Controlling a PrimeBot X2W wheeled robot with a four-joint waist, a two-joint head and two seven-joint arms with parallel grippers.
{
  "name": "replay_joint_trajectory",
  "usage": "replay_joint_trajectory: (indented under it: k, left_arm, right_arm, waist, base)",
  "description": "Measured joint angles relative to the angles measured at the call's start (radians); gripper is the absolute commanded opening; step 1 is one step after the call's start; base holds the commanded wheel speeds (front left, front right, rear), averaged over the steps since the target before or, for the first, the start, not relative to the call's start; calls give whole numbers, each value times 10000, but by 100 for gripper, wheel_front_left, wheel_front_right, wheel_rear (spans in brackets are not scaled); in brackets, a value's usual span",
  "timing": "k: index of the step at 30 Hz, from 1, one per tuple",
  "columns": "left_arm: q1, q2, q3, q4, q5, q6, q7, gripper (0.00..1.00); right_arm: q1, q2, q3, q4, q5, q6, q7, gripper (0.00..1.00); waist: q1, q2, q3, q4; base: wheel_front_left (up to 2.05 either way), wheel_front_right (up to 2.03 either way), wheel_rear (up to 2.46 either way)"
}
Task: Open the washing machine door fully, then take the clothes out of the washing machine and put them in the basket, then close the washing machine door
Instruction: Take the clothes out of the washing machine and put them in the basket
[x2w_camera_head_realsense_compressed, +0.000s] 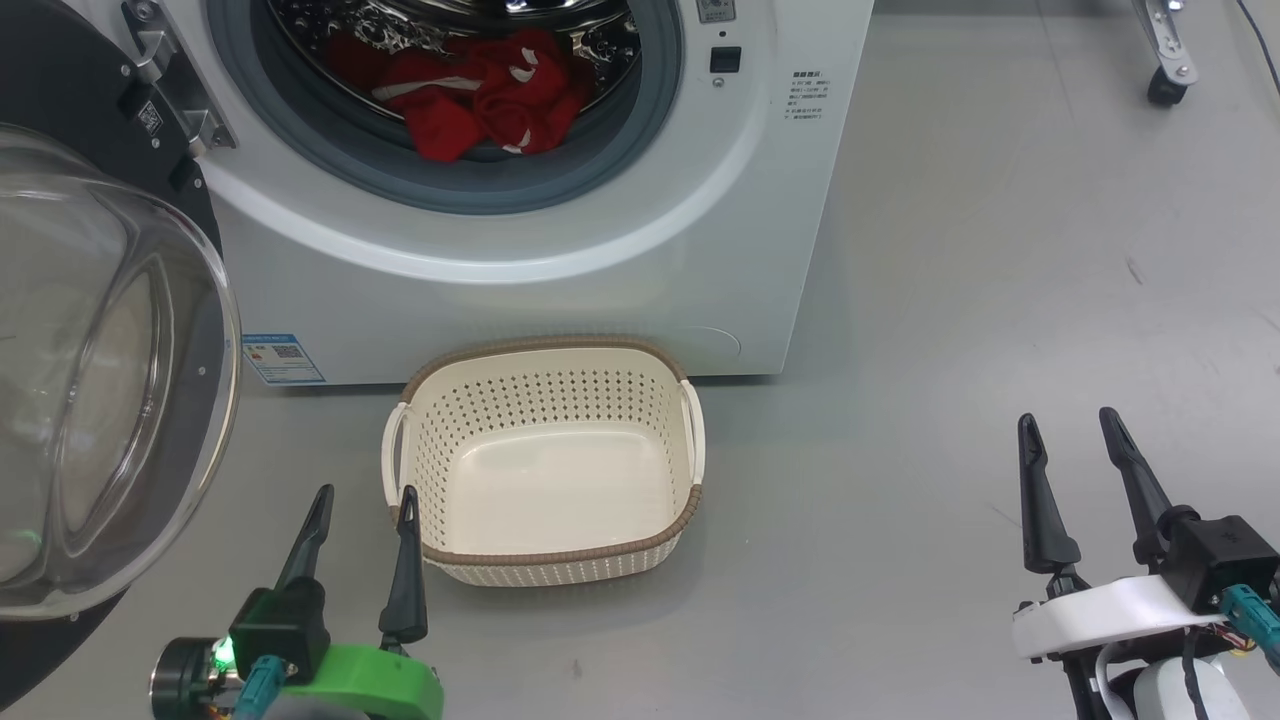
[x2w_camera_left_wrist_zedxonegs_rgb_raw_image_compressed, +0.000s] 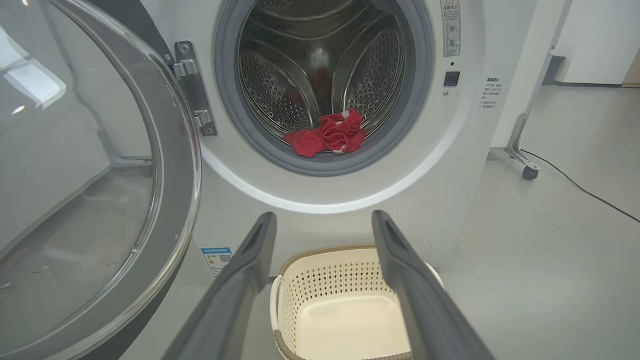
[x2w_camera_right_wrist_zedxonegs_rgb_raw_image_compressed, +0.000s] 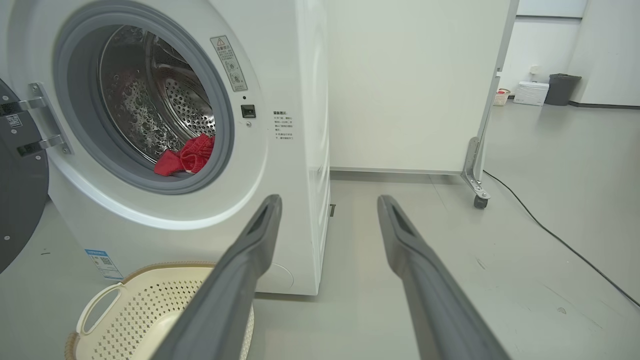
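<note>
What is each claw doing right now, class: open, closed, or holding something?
Left claw: open, holding nothing.
Right claw: open, holding nothing.

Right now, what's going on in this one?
A two-armed robot faces a washing machine whose door is swung wide open on its left. Red clothes lie at the front of the drum, and the basket on the floor in front of the machine has nothing in it. The left gripper, close by the basket's left side, and the right gripper, farther off to the right, are both open and hold nothing. Unloading has not begun.
</note>
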Motion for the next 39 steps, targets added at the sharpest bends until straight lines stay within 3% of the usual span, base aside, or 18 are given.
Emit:
replay_joint_trajectory:
  k: [39]
  left_arm:
    - [-125,6,-44,-94,36,127,0,100]
  right_arm:
    - [6,35,4,25,17,0,0,100]
  waist:
    - [0,0,-75,54]
  base:
    - [82,-82,0]
